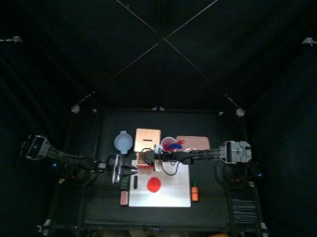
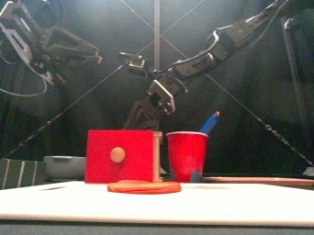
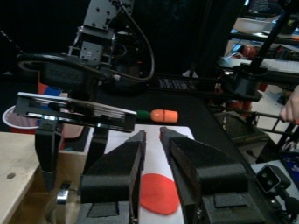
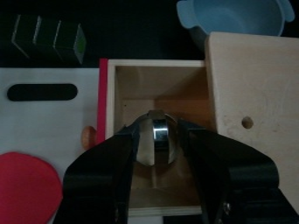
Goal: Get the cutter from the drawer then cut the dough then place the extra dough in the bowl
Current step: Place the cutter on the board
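Jaws on the right gripper (image 4: 160,129) are drawn in narrow around the round metal cutter (image 4: 158,147). It sits pinched between them at the centre of the right wrist frame, directly over the open drawer (image 4: 152,83) of the wooden box (image 4: 251,87). From where I'd stand it looks held, not merely straddled (though I can't make out the wire handle).

The step in hand, I'd judge, is bringing the cutter out. A straight rise should come first, so the rim clears the drawer's walls and its red front (image 4: 103,96) just to the left. Only then should it swing over to the dough (image 4: 24,179) in the lower left corner, lying on the white cutting board (image 4: 47,118). Keeping the cutter level would let it meet the dough flat.

Room is tight toward the frame's right, where the box top runs close beside the jaws. The blue-grey bowl (image 4: 233,17) fills the upper right and dark green sushi blocks (image 4: 47,37) the upper left, both well apart from the path to the dough. In the front frame the red cup (image 2: 186,156) stands just right of the box. The left gripper (image 3: 152,138) hovers above the board with a slim gap between its jaws, holding nothing. It hangs near the dough, so the cutter's approach would share that space.
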